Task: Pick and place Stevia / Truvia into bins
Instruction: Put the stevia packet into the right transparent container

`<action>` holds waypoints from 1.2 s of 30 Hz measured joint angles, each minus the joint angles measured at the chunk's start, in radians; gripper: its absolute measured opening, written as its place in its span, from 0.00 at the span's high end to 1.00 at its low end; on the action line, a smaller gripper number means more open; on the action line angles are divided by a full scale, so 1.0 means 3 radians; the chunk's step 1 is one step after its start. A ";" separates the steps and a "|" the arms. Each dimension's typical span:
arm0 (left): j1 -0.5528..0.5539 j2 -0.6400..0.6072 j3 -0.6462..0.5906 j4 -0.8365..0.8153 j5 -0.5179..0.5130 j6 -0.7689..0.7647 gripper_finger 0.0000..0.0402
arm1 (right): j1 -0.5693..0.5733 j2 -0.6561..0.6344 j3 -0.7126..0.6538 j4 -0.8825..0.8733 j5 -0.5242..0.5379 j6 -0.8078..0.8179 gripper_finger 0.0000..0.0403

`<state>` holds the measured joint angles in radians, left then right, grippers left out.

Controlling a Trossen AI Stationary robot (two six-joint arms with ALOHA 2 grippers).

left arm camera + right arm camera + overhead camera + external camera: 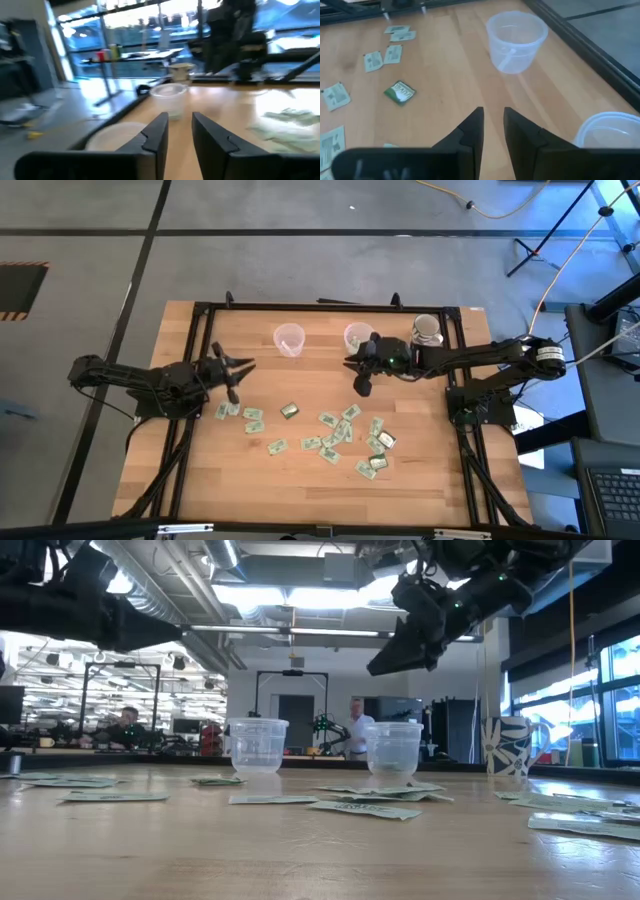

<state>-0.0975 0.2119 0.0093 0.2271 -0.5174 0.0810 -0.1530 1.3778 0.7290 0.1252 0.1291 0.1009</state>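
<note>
1. The right gripper [362,387] hangs above the table just beside the right cup [357,336]; its fingers stand a narrow gap apart with nothing between them.
2. The left gripper [236,378] moves above the left part of the table, fingers slightly parted and empty.
3. Sachets [330,442] lie scattered on the table [200,480], well apart from both cups (the left cup [289,339] holds one item).
4. Select an isolated packet such as the dark sachet [400,92]; descend vertically, straddle its short sides, close fully before lifting.
</note>
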 joint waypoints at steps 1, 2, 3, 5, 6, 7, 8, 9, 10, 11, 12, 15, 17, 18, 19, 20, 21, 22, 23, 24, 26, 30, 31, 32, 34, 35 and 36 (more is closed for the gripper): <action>0.0000 0.0000 0.0003 -0.0015 0.0069 -0.0069 0.77 | 0.0005 0.0006 -0.0016 0.0001 0.0002 0.0003 0.80; -0.0001 0.0002 0.0029 -0.0082 0.0140 -0.0135 0.76 | 0.0006 0.0007 -0.0033 -0.0001 0.0003 0.0008 0.80; -0.0004 0.0021 0.0078 -0.0179 0.0213 -0.0195 0.74 | 0.0006 0.0009 -0.0042 -0.0001 0.0003 0.0008 0.80; -0.0028 0.0073 0.0217 -0.0471 0.0324 -0.0327 0.72 | 0.0006 0.0009 -0.0049 0.0009 0.0004 0.0011 0.80; -0.0049 0.0119 0.0304 -0.0650 0.0375 -0.0392 0.72 | 0.0005 0.0009 -0.0049 0.0011 0.0004 0.0010 0.80; -0.0073 0.0176 0.0394 -0.0819 0.0415 -0.0447 0.71 | 0.0005 0.0008 -0.0050 0.0012 0.0004 0.0010 0.80; -0.0101 0.0253 0.0487 -0.0982 0.0423 -0.0498 0.71 | 0.0005 0.0007 -0.0050 0.0024 0.0004 0.0010 0.80; -0.0132 0.0343 0.0586 -0.1158 0.0425 -0.0551 0.72 | 0.0005 0.0008 -0.0050 0.0030 0.0004 0.0011 0.80; -0.0165 0.0434 0.0674 -0.1333 0.0426 -0.0613 0.72 | 0.0005 0.0008 -0.0050 0.0031 0.0004 0.0011 0.80; -0.0201 0.0540 0.0766 -0.1508 0.0430 -0.0701 0.73 | 0.0004 0.0007 -0.0050 0.0031 0.0004 0.0020 0.80; -0.0234 0.0641 0.0861 -0.1683 0.0469 -0.0814 0.73 | 0.0003 0.0009 -0.0052 0.0032 0.0004 0.0054 0.80; -0.0317 0.0947 0.1140 -0.2238 0.0755 -0.1287 0.75 | 0.0003 0.0008 -0.0052 0.0036 0.0004 0.0111 0.80; -0.0365 0.1130 0.1268 -0.2541 0.1001 -0.1657 0.76 | 0.0003 0.0008 -0.0052 0.0043 0.0004 0.0111 0.80; -0.0391 0.1214 0.1301 -0.2640 0.1097 -0.1814 0.76 | 0.0003 0.0009 -0.0052 0.0045 0.0004 0.0111 0.80; -0.0418 0.1293 0.1314 -0.2707 0.1177 -0.1931 0.77 | 0.0003 0.0008 -0.0052 0.0045 0.0004 0.0111 0.80; -0.0447 0.1375 0.1314 -0.2781 0.1230 -0.2000 0.78 | 0.0003 0.0008 -0.0052 0.0045 0.0004 0.0110 0.80; -0.0472 0.1454 0.1313 -0.2861 0.1267 -0.2027 0.78 | 0.0003 0.0008 -0.0052 0.0044 0.0004 0.0102 0.80; -0.0501 0.1537 0.1312 -0.2941 0.1269 -0.2034 0.79 | 0.0003 0.0007 -0.0052 0.0045 0.0005 0.0100 0.80; -0.0521 0.1616 0.1312 -0.3022 0.1262 -0.2058 0.79 | 0.0003 0.0008 -0.0052 0.0044 0.0005 0.0100 0.80; -0.0537 0.1691 0.1312 -0.3096 0.1250 -0.2105 0.80 | 0.0003 0.0009 -0.0052 0.0044 0.0004 0.0099 0.80; -0.0551 0.1828 0.1312 -0.3201 0.1220 -0.2221 0.81 | 0.0003 0.0009 -0.0053 0.0045 0.0005 0.0100 0.80; -0.0549 0.1983 0.1312 -0.3246 0.1208 -0.2235 0.82 | 0.0003 0.0009 -0.0053 0.0044 0.0005 0.0099 0.80; -0.0548 0.2006 0.1312 -0.3248 0.1199 -0.2236 0.82 | 0.0003 0.0008 -0.0053 0.0045 0.0005 0.0099 0.80; -0.0549 0.2024 0.1312 -0.3264 0.1173 -0.2235 0.82 | 0.0003 0.0009 -0.0053 0.0045 0.0005 0.0099 0.80; -0.0548 0.2060 0.1312 -0.3356 0.1064 -0.2239 0.83 | 0.0003 0.0009 -0.0053 0.0050 0.0005 0.0099 0.80; -0.0548 0.2080 0.1312 -0.3410 0.1003 -0.2251 0.83 | 0.0003 0.0008 -0.0053 0.0060 0.0005 0.0099 0.80; -0.0548 0.2098 0.1312 -0.3453 0.0959 -0.2278 0.83 | 0.0003 0.0008 -0.0053 0.0073 0.0005 0.0099 0.80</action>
<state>-0.2619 0.8414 0.4030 -0.8087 -0.2296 -0.6024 -0.1520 1.3802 0.7132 0.1471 0.1307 0.1307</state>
